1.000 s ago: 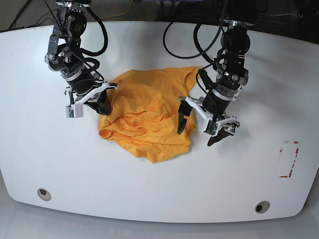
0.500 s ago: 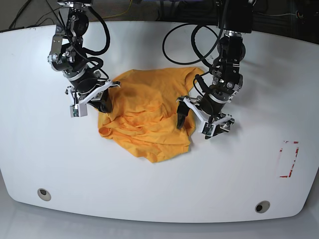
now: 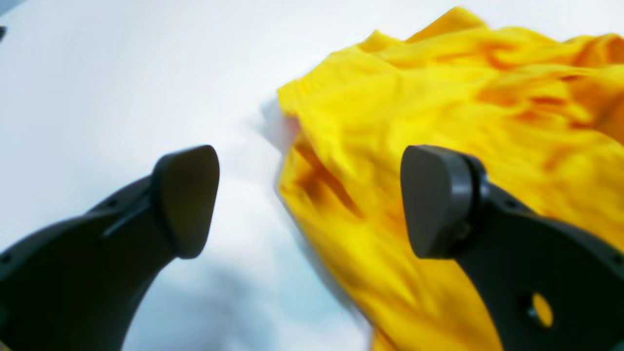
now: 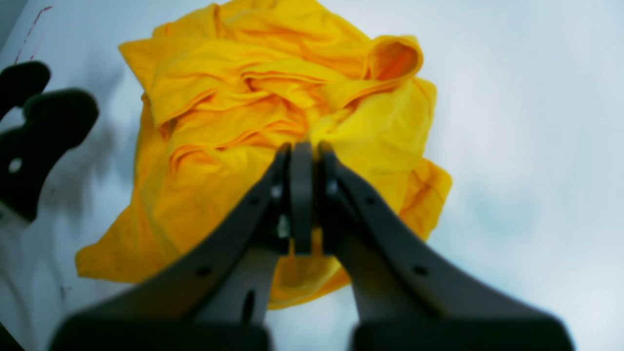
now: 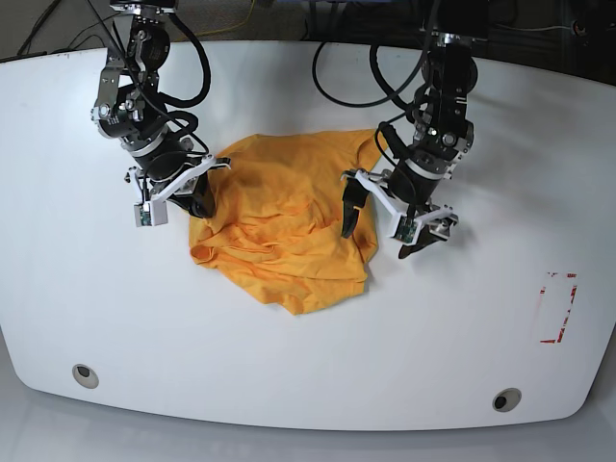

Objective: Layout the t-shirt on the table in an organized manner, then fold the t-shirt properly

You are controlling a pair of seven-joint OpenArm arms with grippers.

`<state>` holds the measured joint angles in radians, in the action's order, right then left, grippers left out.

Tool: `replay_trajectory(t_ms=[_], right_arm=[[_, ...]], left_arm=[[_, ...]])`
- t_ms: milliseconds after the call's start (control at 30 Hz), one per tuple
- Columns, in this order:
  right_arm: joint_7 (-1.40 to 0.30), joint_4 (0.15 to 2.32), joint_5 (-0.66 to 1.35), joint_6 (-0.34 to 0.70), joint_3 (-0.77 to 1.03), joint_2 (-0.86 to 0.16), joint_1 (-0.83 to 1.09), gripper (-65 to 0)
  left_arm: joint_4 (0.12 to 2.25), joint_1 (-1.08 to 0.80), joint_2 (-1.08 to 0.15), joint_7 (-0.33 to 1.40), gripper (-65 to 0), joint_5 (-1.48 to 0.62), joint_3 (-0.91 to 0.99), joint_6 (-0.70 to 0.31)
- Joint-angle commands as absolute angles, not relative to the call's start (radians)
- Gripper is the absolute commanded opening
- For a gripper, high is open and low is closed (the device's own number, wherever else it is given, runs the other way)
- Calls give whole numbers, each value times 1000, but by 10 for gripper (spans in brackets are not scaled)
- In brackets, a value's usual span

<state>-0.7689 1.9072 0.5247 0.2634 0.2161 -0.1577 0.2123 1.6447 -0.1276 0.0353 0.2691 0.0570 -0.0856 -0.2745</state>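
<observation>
Pincers over a crumpled shirt: left gripper (image 5: pixel 383 224) spread wide, right gripper (image 5: pixel 199 205) pressed together.

From overhead the t-shirt (image 5: pixel 284 221) sits bunched in a heap mid-table (image 5: pixel 308 366), one arm at each side of it, plus stuff the wrist cams miss: two round grey grommets (image 5: pixel 85 374) near the front edge and a red tape rectangle (image 5: pixel 557 308) off to the side. Left wrist cam shows its open jaws straddling the shirt's edge, one finger (image 3: pixel 187 197) over bare white tabletop, the other over fabric, nothing between them. Right wrist cam shows its jaws closed flat together over the folds; can't tell if any cloth is pinched. No label or writing readable anywhere, both close-ups are blurry.
</observation>
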Motion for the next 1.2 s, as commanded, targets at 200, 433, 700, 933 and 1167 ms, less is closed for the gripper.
replay_trajectory(t_ms=[200,433,700,933,1167], right_arm=[[-748,1906,535,269,220,-163,200,-650],[-748,1906,535,269,220,-163,200,-650],[-748,1906,535,269,222,-163,203,-650],[-748,1906,535,269,222,-163,205,-650],[-748,1906,535,269,222,-163,205,-650]], left_arm=[[1732,-265,-1,249,-91,-25,-81,-278],[1779,-387,-42,272,-92,-139,-58,-278],[1778,-460,-93,286,-93,-234,-56,-278],[1773,-460,-119,286,-93,-245,-74,-278],[1773,-435,-153,288,-93,-246,-151,-278]])
